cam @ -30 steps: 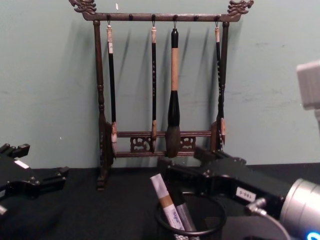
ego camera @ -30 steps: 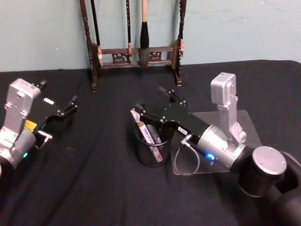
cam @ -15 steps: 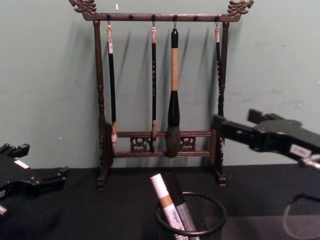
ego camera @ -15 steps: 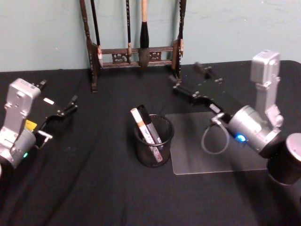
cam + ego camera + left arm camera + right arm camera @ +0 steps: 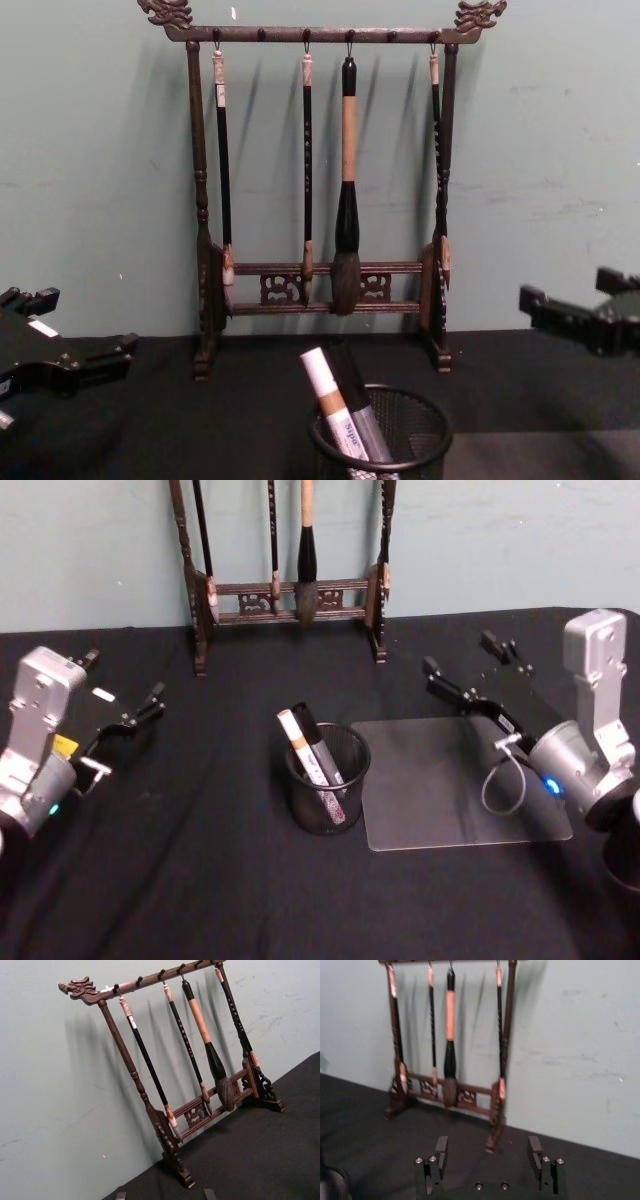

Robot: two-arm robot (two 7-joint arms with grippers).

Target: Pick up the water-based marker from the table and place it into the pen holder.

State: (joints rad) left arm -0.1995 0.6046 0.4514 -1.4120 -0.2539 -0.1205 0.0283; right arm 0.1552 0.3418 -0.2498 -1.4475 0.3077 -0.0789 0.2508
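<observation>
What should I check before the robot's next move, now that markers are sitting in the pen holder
1. Markers inside the pen holder, leaning on its rim: ok.
2. Pen holder upright on the black table: ok.
3. Right gripper open and empty, off to the holder's right: ok.
4. Left gripper open and empty, at the table's left: ok.
5. Which marker is the water-based one: cannot tell.

Right gripper [image 5: 468, 666] is raised at the right side, fingers spread wide and empty, arm bent back toward the body. Left gripper [image 5: 125, 695] rests parked at the left, fingers apart, empty.
</observation>
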